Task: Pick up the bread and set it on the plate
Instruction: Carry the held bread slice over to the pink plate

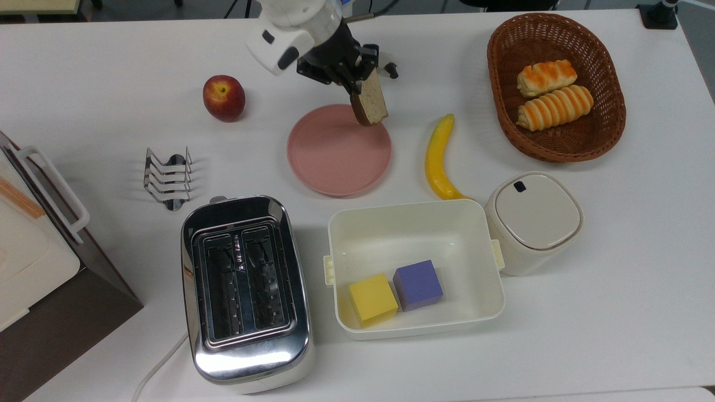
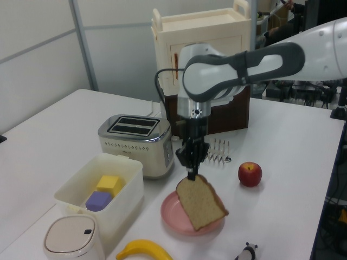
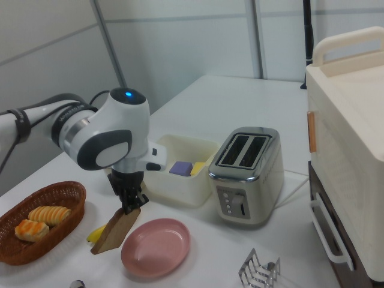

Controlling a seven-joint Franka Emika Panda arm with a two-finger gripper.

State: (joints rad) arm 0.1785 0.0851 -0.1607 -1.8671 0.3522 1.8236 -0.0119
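In the top view, going left to right, the plate lies bare. The gripper pinches the bread by its top edge, hanging tilted over the plate's right rim. Picked up, then; lowering and letting go seem left.

Bread hangs over the plate's top view's upper-right rim.
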